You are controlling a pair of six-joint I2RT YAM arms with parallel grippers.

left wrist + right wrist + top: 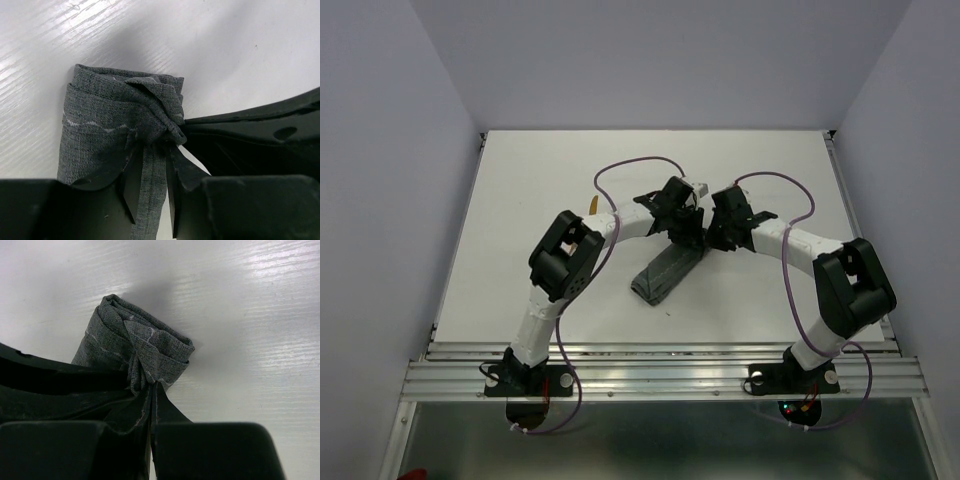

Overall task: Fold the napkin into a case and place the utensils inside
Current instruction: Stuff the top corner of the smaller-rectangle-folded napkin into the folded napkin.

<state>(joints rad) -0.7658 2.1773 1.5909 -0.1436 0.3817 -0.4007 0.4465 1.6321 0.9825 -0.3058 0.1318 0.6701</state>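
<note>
Left wrist: left claw parted around napkin fold just ahead; right claw clamped on same bunched end. Risk: folds spring undone on desk if that pinch slips.

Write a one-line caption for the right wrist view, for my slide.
Jaws of the right gripper shut on a bunched fold of the grey napkin on the white table.

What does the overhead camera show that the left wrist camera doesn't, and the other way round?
Only overhead: the whole left arm and right arm, the full white table, an orange-brown utensil peeking from behind the left arm. Only left wrist: a strip of the napkin running between the left fingers. Both: the folded dark grey napkin on the table.
</note>
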